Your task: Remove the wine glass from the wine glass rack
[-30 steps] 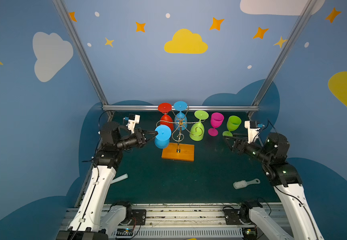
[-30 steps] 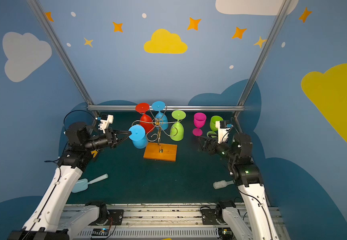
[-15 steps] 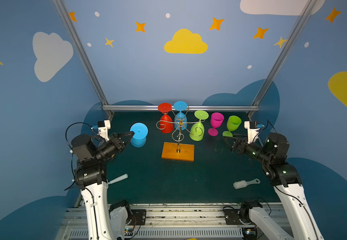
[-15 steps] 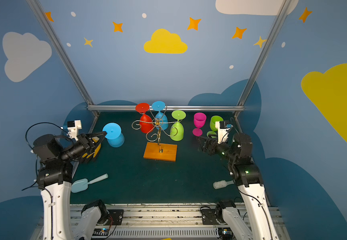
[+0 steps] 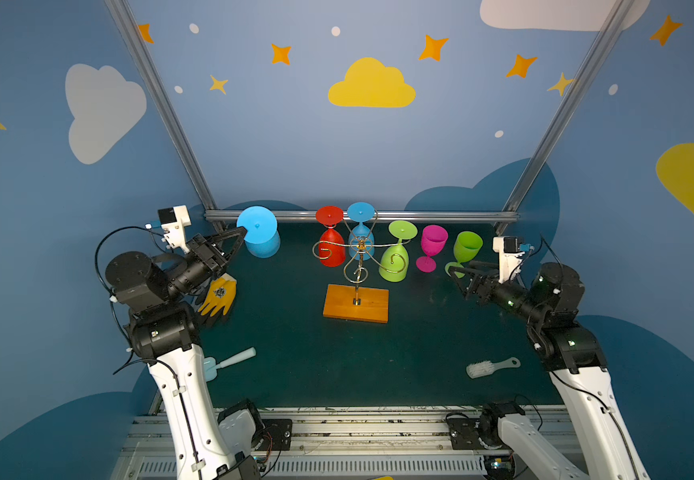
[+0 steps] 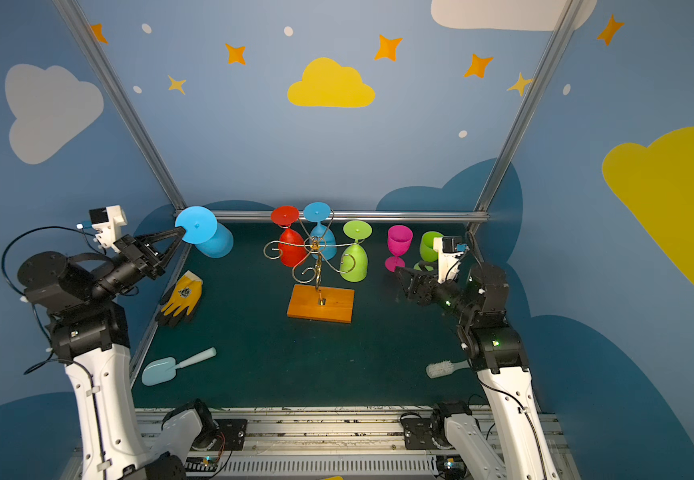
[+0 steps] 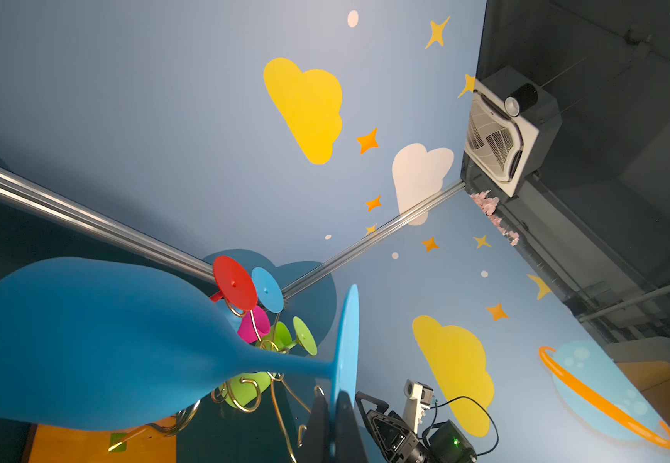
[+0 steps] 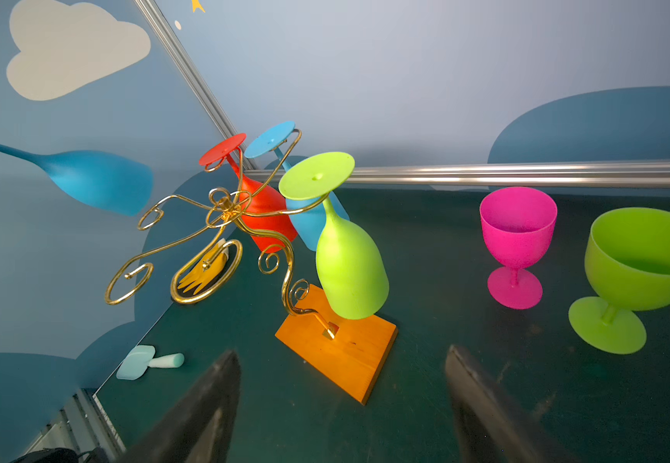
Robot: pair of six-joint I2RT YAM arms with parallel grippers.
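My left gripper (image 5: 242,233) is shut on the foot disc of a blue wine glass (image 5: 260,237), holding it tilted in the air at the back left, well clear of the wine glass rack (image 5: 360,259). In the left wrist view the disc's edge sits pinched between the fingers (image 7: 317,417), with the bowl (image 7: 84,344) sticking out sideways. The gold wire rack stands on its orange base (image 6: 320,304) mid-table, with a red (image 5: 331,247), a blue (image 5: 361,239) and a green glass (image 5: 395,259) hanging upside down on it. My right gripper (image 8: 341,354) is open and empty, right of the rack.
A pink goblet (image 5: 432,247) and a green goblet (image 5: 465,249) stand upright at the back right, close to my right gripper. A yellow glove (image 5: 218,295) lies under my left arm. A pale blue scoop (image 6: 175,365) lies front left, a white brush (image 5: 490,368) front right.
My left arm has carried the blue glass from beside the rack out to the left and back, swinging its base round. The right arm has not moved.
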